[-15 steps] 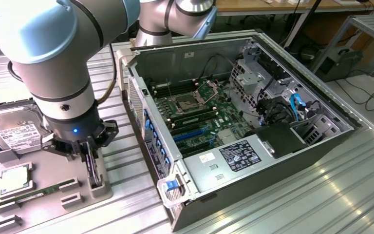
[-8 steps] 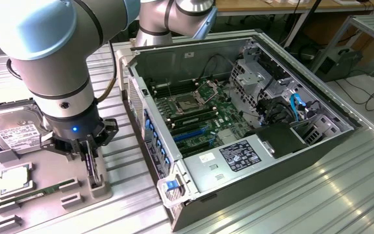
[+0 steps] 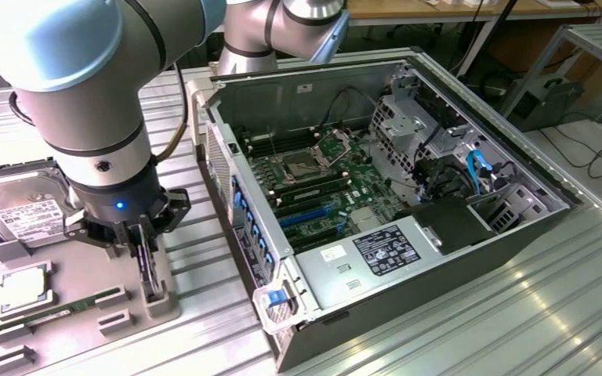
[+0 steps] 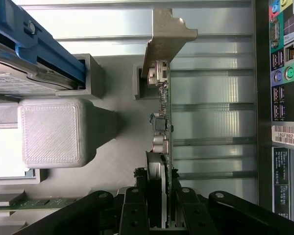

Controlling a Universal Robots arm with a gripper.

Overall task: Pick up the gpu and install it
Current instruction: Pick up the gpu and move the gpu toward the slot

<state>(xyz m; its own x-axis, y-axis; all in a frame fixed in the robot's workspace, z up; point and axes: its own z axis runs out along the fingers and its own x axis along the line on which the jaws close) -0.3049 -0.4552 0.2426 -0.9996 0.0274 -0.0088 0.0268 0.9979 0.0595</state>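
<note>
Ribbed metal table [image 3: 489,321], with an open computer case [image 3: 447,262] on it. We note the gripper [image 3: 140,244] clamped on the gpu [image 3: 150,274]. The card stands upright and edge-on between the fingers [image 4: 135,210], directly under the wrist, with its lower edge at the grey holder tray [image 3: 76,270]. A hard drive [image 3: 19,207] lies near the gripper, on the side away from the case.

gpu [image 4: 165,122]: matt green circuit board, end bracket [image 4: 166,44] dull bare metal. gripper [image 4: 158,196] links black, semi-gloss, painted metal or plastic, can't tell which. fixture block [image 4: 51,129] grey plastic, matt, fine layered ridges. table [image 4: 220,88] ribbed bare aluminium, shiny, throws glare. case [image 3: 312,94] grey sheet metal, satin. hard drive [image 3: 24,207] bright metal lid, white paper label. arm [image 3: 81,117] smooth silver tube, glossy blue-grey caps.
</note>
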